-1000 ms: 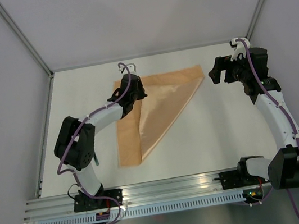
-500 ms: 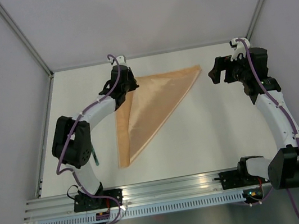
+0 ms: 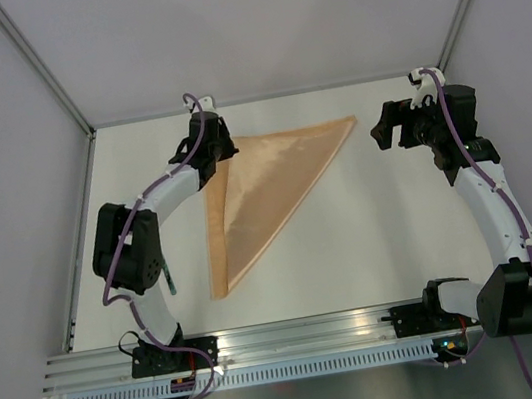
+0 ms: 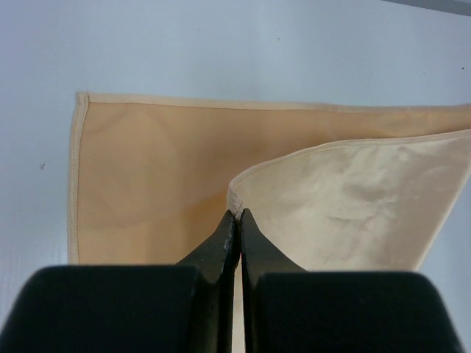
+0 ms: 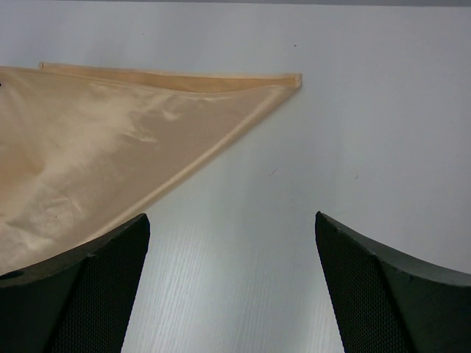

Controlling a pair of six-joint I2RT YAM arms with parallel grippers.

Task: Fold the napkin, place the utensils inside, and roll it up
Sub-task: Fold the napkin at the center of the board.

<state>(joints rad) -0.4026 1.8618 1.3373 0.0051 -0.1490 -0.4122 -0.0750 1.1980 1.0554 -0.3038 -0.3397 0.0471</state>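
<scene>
1. Currently the napkin (image 3: pixel 278 177) lies on the worktop (image 3: pixel 392 230), in its far-left part, folded over on the diagonal into a rough triangle.
2. Long straight edge runs along the far side, from the left claw (image 3: pixel 222 158) to a sharp corner at far right. Third point sits near the front, on the left.
3. Fold is not aligned: a narrow strip of the lower layer shows along the left side, outside the top layer's edge.
4. Left claw: jaws pressed together, clamped on the napkin. Left wrist view shows the tips (image 4: pixel 237 215) pinching the corner of the paler top layer.
5. Same view: the lower layer (image 4: pixel 140 169) lies flat beyond the pinched corner. Its own far-left corner is uncovered and the top-layer corner stops short of it.
6. Top layer is slightly raised and curled at the pinch; it looks flat further right.
7. Right claw (image 3: pixel 382 127): jaws wide apart, nothing between them. It sits just right of the napkin's far-right corner, not touching the cloth.
8. Right wrist view: both fingers (image 5: pixel 81 294) frame bare worktop. The napkin's pointed corner (image 5: pixel 283 82) lies ahead of them, apart.
9. Cloth surface has light wrinkles; hem is visible along the far edge.
</scene>
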